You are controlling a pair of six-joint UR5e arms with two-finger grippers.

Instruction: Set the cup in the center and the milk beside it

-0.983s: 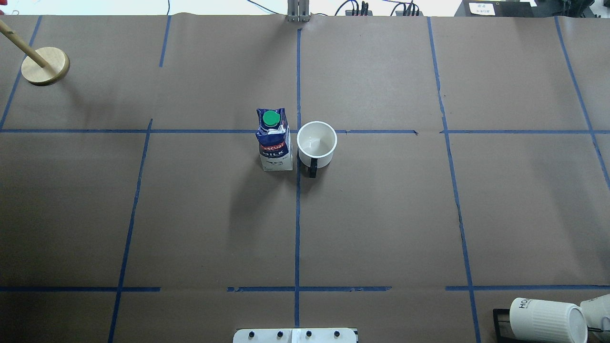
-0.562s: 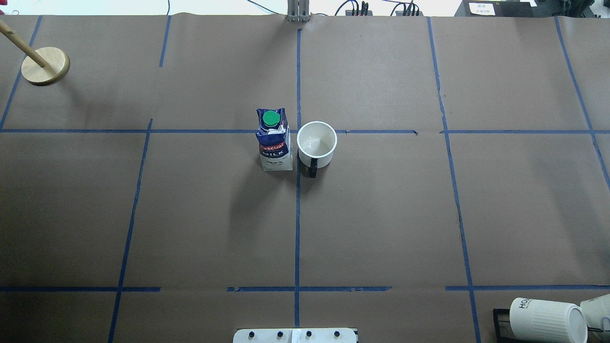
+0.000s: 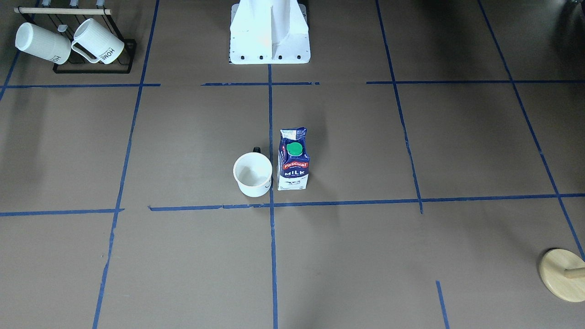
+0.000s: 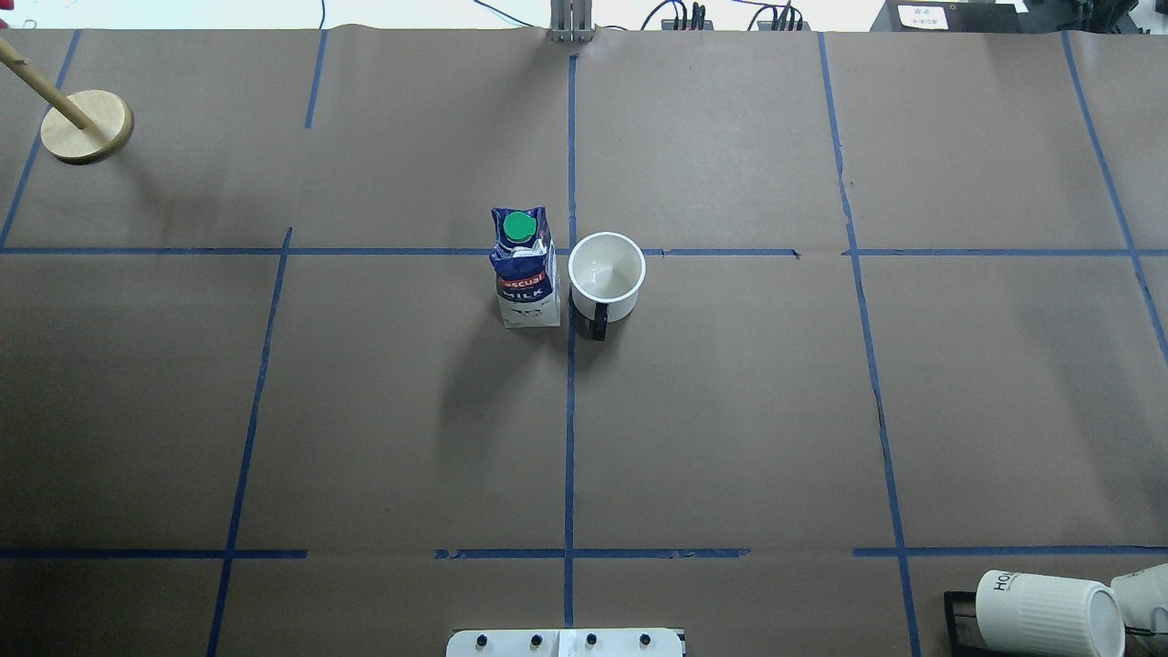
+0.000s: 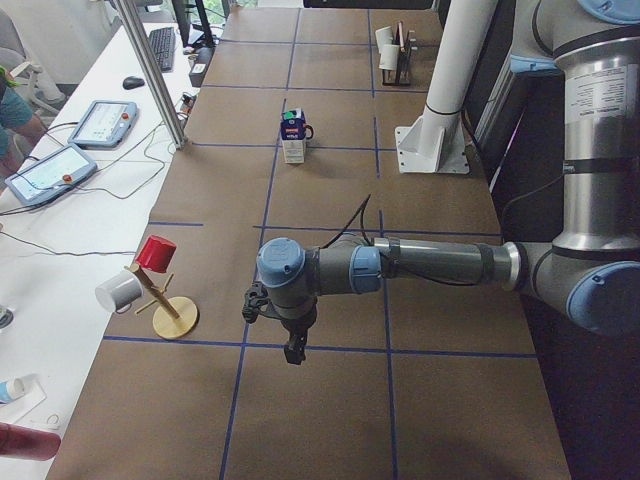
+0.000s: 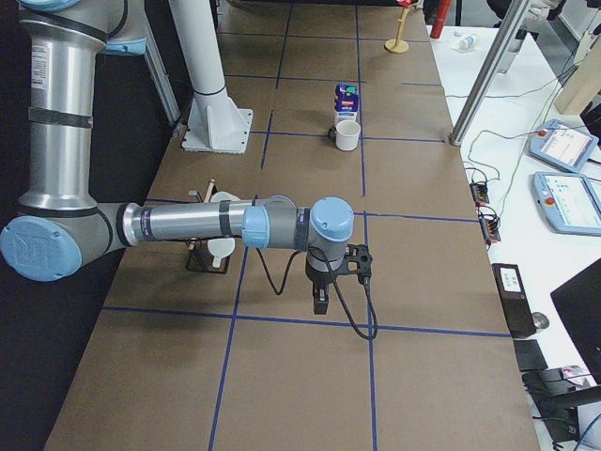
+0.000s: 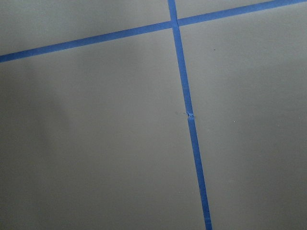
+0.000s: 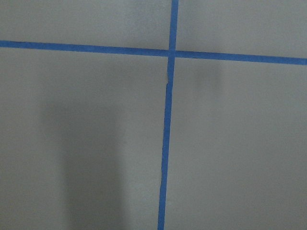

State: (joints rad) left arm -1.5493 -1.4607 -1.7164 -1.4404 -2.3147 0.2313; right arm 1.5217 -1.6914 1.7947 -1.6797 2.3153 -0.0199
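Left arm (image 5: 440,265) extends level, left tool (image 5: 294,350) pointing down; right arm (image 6: 188,225) likewise, right tool (image 6: 320,303) down. Both jaws open.

Red "Pascual" label and white "MILK" lettering stood on the milk carton (image 3: 293,167), black "HOME" was printed on each of two ribbed white mugs (image 3: 98,42), only "HO" readable from overhead.

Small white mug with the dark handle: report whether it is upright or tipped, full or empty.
Upright and empty. The small white mug stands with its round rim facing up, and the overhead view shows its bare white bottom.
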